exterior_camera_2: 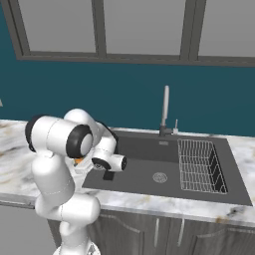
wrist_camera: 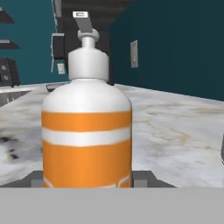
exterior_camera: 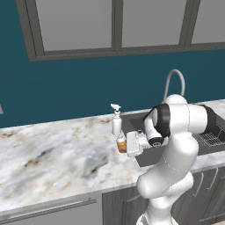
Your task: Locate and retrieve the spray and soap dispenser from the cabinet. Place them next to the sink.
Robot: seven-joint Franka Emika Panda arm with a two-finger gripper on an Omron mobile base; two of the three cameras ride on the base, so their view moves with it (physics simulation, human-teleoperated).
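My gripper (exterior_camera: 124,146) is shut on the soap dispenser (exterior_camera: 121,144), a short orange bottle with a white band, white top and pump head (wrist_camera: 87,127). It is held upright low over the marble counter, just left of the sink (exterior_camera: 147,160). The dark fingertips (wrist_camera: 37,178) flank its base. The spray (exterior_camera: 116,121), a white trigger bottle, stands on the counter right behind the dispenser, at the sink's left edge. From the right base view my arm covers most of the dispenser; an orange sliver (exterior_camera_2: 78,161) shows. The cabinet is below the counter.
The dark sink (exterior_camera_2: 149,169) holds a wire rack (exterior_camera_2: 199,164) on its right, and the silver faucet (exterior_camera_2: 165,109) rises behind it. Marble counter (exterior_camera: 52,149) stretches to the left. Windows and a teal wall stand behind. A dark tall unit (wrist_camera: 109,13) stands at the counter's far end.
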